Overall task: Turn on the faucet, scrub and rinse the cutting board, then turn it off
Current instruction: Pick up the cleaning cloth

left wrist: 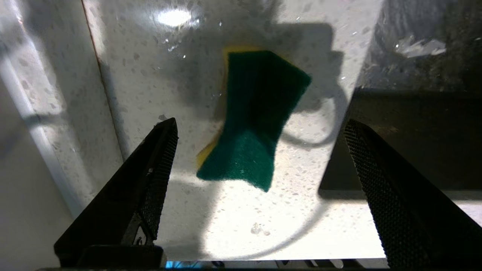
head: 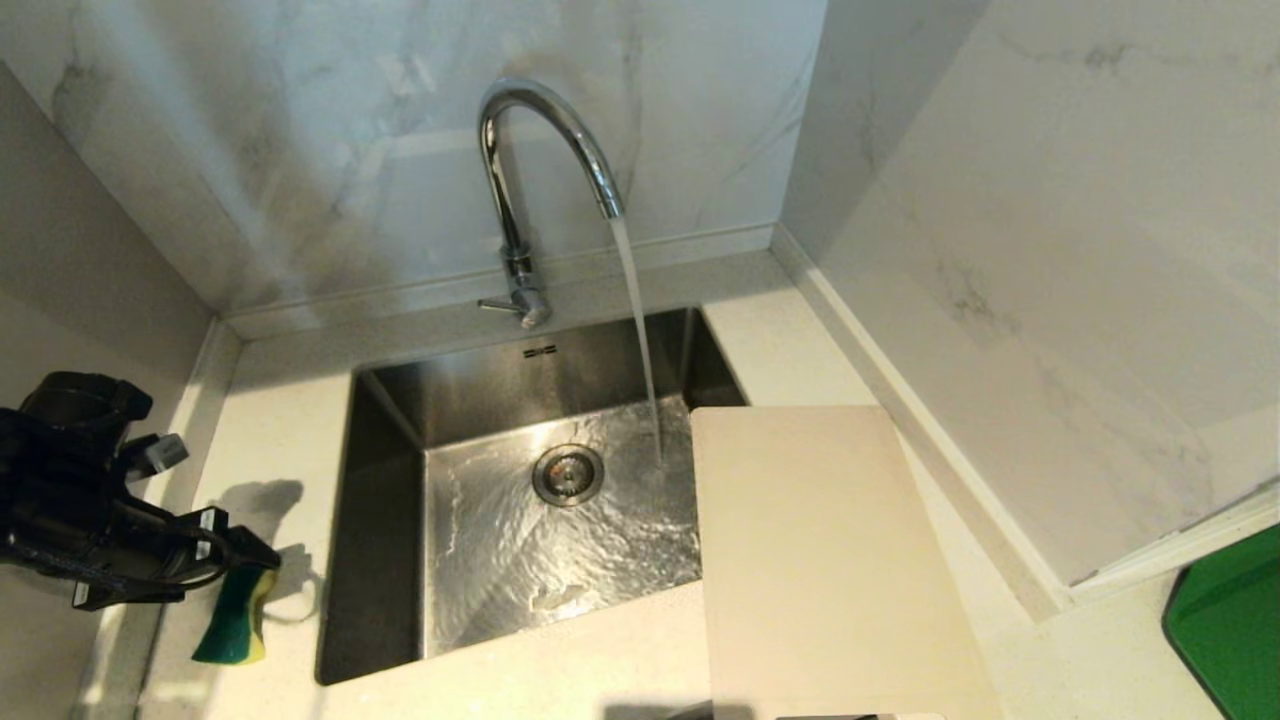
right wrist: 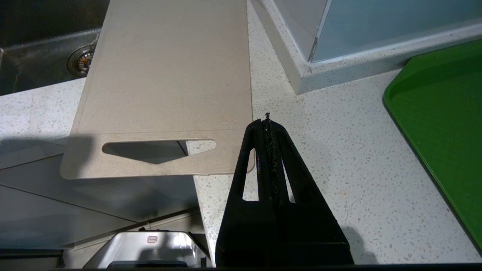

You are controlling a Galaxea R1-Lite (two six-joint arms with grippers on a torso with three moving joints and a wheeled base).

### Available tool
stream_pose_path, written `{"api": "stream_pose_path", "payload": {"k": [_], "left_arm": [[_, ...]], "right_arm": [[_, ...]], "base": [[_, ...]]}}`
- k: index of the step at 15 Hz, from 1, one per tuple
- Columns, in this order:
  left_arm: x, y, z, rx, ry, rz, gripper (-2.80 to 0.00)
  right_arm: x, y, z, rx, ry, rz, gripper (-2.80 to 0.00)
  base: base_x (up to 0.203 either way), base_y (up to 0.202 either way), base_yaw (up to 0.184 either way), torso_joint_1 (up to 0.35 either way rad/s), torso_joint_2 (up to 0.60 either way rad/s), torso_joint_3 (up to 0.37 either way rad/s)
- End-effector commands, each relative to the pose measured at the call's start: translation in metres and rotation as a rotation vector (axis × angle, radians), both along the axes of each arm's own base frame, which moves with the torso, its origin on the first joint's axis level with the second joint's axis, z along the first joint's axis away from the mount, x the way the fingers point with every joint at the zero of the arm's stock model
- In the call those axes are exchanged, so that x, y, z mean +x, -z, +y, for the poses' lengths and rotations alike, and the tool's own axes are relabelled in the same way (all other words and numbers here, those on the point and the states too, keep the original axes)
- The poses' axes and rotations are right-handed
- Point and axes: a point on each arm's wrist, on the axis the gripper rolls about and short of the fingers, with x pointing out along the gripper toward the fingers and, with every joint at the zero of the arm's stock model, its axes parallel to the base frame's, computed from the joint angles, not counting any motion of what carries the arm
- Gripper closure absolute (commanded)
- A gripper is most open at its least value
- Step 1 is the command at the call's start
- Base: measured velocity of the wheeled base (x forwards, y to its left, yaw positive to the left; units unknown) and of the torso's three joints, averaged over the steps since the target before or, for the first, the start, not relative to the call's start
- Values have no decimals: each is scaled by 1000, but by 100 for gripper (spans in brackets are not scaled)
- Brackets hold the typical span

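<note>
1. So, biggest first: the sink (head: 390, 520) sat in a pale speckled counter (head: 280, 440), water rippling over its steel floor around the drain (head: 568, 474).
2. The cutting board (head: 830, 560) lay flat to the right w/ its left edge hanging over the basin and its far corner near the stream. Prob parked there so runoff drops into the sink, not the counter. The slot handle showed in the right wrist cam at the near short edge, poking past the counter front.
3. The faucet (head: 530, 180) stood behind the sink, running, spout arched toward the board side, lever sticking out to the left.
4. A green tray (head: 1230, 630) sat far right, not part of this job afaict.
5. The left gripper (left wrist: 260, 165) hovered over the counter left of the sink, fingers spread wide, holding nothing. A green/yellow sponge (left wrist: 252, 120) was below it between the fingers, apart from both pads.
6. The right gripper (right wrist: 267, 124) hung by the board's near right corner, clamped together, empty. Looked idle.
</note>
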Motion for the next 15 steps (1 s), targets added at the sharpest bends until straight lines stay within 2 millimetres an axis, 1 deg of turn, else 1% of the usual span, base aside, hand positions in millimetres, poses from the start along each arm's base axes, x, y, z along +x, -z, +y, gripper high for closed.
{"api": "stream_pose_path", "payload": {"k": [1,6,9,15], "left_arm": [[3,13,2,-4,-5,41,-280],[8,26,7,-6,-19,50,-280],[9,30,13,-33,-25,50,-280],[10,38,14,-40,-15,64,-280]], "right_arm": [[0,0,0,1,0,1,0],[0,0,0,0,-1,2,0],[0,0,0,1,-1,0,0],[0,0,0,0,-1,0,0]], "base": [[0,0,0,0,0,0],[0,0,0,0,0,0],[0,0,0,0,0,0],[0,0,0,0,0,0]]}}
